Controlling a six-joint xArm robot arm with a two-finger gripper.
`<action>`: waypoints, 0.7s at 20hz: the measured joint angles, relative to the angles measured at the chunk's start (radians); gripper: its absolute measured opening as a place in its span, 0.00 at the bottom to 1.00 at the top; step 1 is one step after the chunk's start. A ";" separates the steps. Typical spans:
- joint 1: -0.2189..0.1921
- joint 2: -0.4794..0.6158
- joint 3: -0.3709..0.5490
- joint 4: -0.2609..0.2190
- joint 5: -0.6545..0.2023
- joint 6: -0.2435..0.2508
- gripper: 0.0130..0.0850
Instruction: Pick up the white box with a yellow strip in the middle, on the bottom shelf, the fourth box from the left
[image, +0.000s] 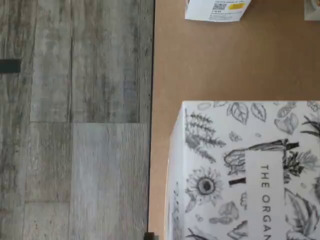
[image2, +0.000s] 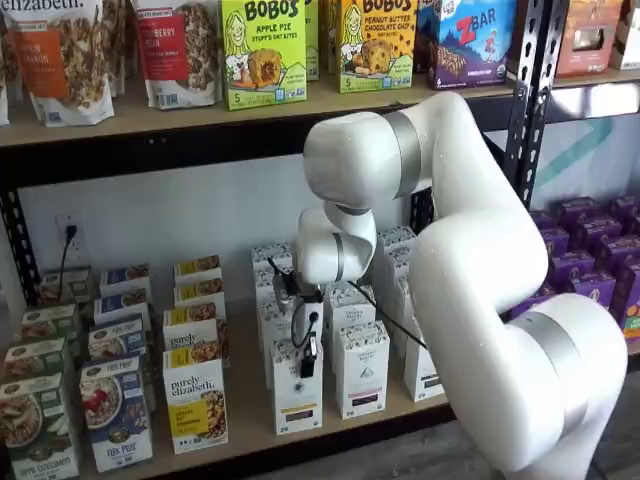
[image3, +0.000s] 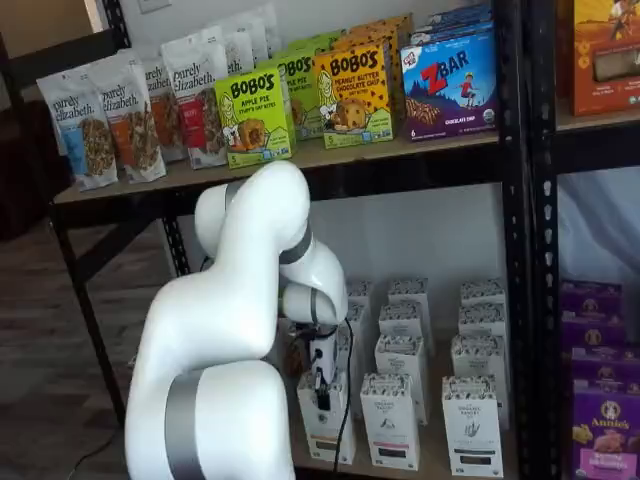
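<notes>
Hanging in front of the white box (image2: 297, 395), the hand (image2: 309, 362) shows in both shelf views as one dark, side-on shape, so whether it is clenched or released cannot be told. That box stands upright at the front edge of the bottom shelf (image2: 245, 440), a dark-banded carton (image2: 361, 370) at its 3 o'clock, the purely elizabeth box (image2: 196, 403) at its 9 o'clock.
</notes>
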 joint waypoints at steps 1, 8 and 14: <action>0.001 0.001 -0.001 0.000 0.000 0.000 0.78; 0.005 0.005 -0.006 0.001 0.005 0.004 0.61; 0.007 0.006 -0.005 -0.003 0.003 0.009 0.50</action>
